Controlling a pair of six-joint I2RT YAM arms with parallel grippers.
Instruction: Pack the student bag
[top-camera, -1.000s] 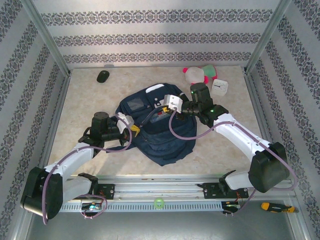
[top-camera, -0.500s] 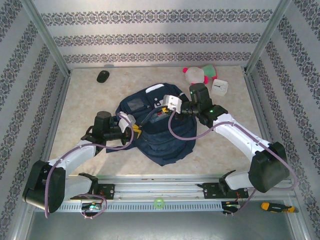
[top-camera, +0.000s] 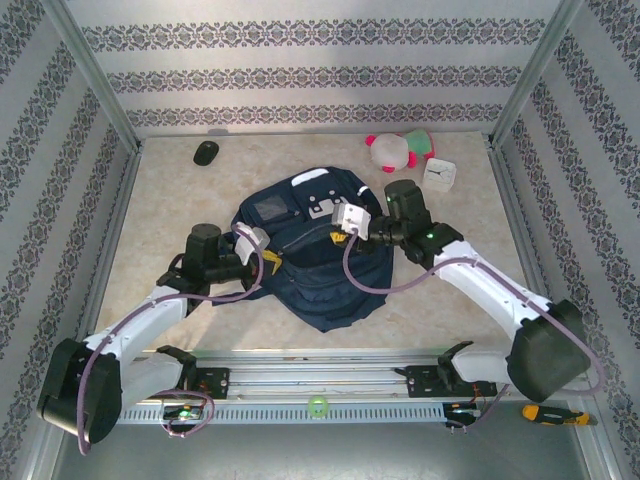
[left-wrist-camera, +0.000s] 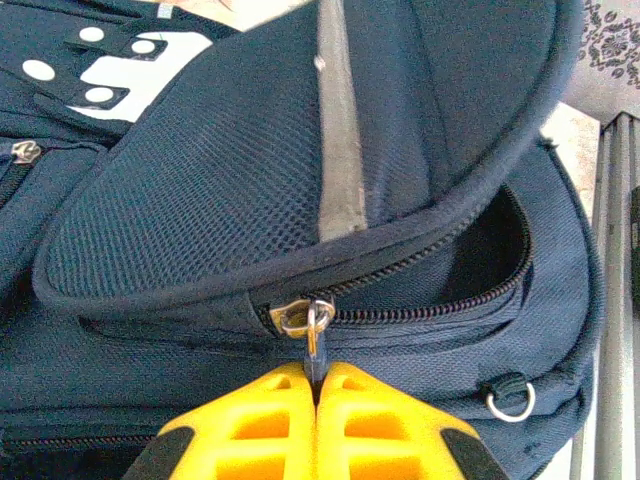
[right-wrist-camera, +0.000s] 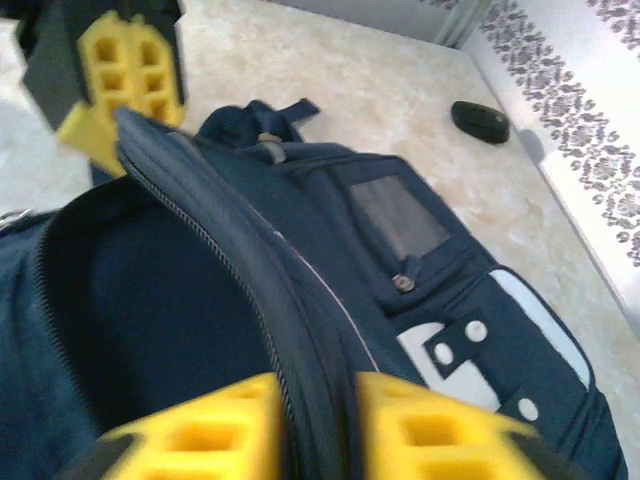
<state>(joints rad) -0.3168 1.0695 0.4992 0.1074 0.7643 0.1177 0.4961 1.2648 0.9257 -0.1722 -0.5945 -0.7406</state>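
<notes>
The student bag (top-camera: 320, 285), a dark navy backpack with white patches, lies mid-table with its main zip partly undone. My left gripper (top-camera: 270, 262) sits at its left side. In the left wrist view this gripper (left-wrist-camera: 318, 378) is shut on the small zipper pull (left-wrist-camera: 316, 330) of the bag (left-wrist-camera: 200, 180), under the raised flap. My right gripper (top-camera: 338, 236) is over the bag's middle. In the right wrist view its yellow fingers (right-wrist-camera: 430, 430) stand apart with the flap's zip rim (right-wrist-camera: 300, 330) running between them. The left gripper's yellow fingers (right-wrist-camera: 115, 70) show beyond the flap.
A black mouse (top-camera: 206, 152) lies at the back left of the table. A pink, white and green plush toy (top-camera: 395, 150) and a small white clock (top-camera: 440, 173) sit at the back right. A screwdriver (top-camera: 553, 413) lies off the table near the right arm's base.
My right gripper has drawn back toward the near right and lower, and its jaws have parted around the flap's rim. The left gripper still pinches the zipper pull, almost unmoved.
</notes>
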